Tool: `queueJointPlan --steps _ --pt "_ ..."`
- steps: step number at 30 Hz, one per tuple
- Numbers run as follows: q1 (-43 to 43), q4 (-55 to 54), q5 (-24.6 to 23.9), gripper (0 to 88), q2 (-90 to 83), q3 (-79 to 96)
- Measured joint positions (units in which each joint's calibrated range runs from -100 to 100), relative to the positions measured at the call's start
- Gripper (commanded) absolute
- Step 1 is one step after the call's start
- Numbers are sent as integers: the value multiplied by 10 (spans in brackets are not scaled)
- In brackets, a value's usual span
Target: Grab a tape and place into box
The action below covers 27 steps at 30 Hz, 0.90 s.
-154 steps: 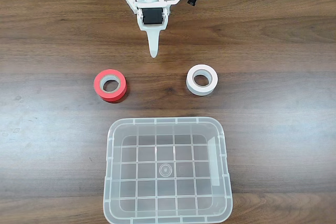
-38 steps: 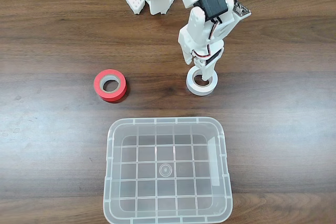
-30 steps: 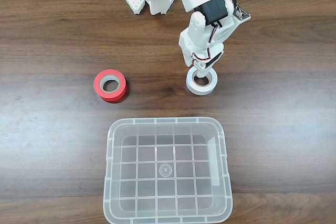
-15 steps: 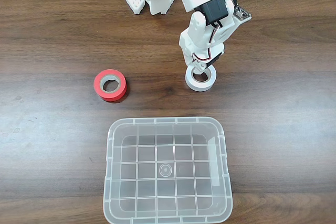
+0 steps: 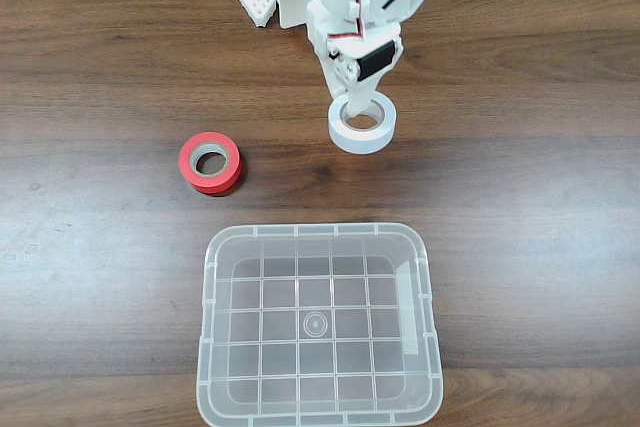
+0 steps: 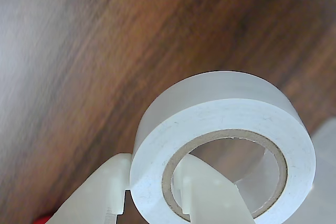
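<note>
Tape (image 5: 362, 124) pinched through its wall, between the tabletop's (image 5: 520, 197) far edge and the box.
Tool (image 6: 152, 195) clamped on the ring wall (one finger inside the core); light, stiff, smooth, so it may slip.

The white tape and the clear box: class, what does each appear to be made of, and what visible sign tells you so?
White tape: probably matte vinyl or plastic film wound on a cardboard-looking core, judging by the tan inner ring. Box: translucent, slightly glossy moulded plastic; the wood grain and its own grid-patterned bottom show through.

White tape (image 5: 362, 124) gripped through its core, clear box (image 5: 320, 327) well apart
</note>
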Motion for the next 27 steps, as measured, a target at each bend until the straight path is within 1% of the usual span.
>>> queueJointPlan --steps 2,6,12,15,18,27 --pt "11 22 6 16 -44 0" --pt "38 32 9 16 -101 -8" --pt "59 32 10 16 -95 -121" --pt "61 32 10 16 -39 -199" --pt "72 32 -1 16 37 -281" --pt "126 32 -6 16 326 -563"
